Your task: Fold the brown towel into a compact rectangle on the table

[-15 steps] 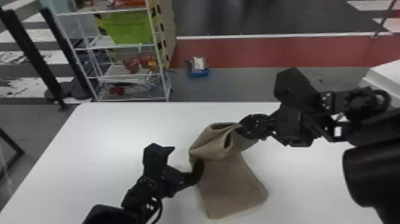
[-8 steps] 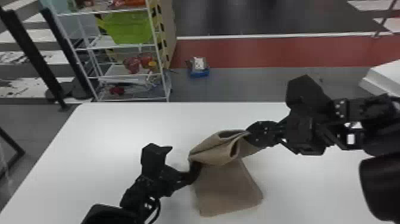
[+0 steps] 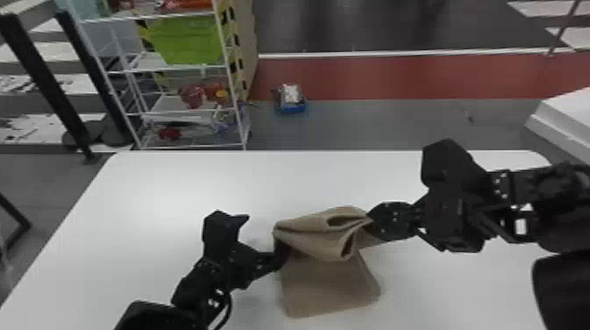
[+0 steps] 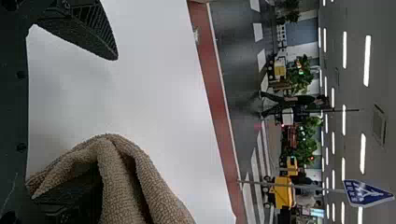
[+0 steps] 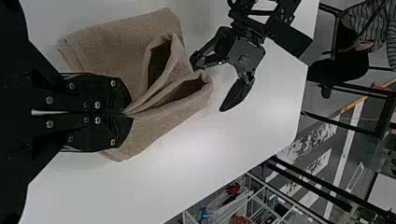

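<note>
The brown towel lies on the table with its far part raised and folded over in loose creases. At its right, my right gripper is shut on the raised fold; in the right wrist view, the right gripper pinches the cloth between its two fingers. On the towel's left side is my left gripper, its fingers spread wide, one tucked in under the fold. In the left wrist view, the left gripper is open, with the towel draped over its lower finger, partly hiding it.
Around the towel is the white table. Past its far edge stand a wire shelf with a green bin and a small blue box on the floor.
My right gripper has come closer to the robot and slightly right, drawing the raised fold lower over the towel. My left gripper and the towel's near end have shifted slightly left.
</note>
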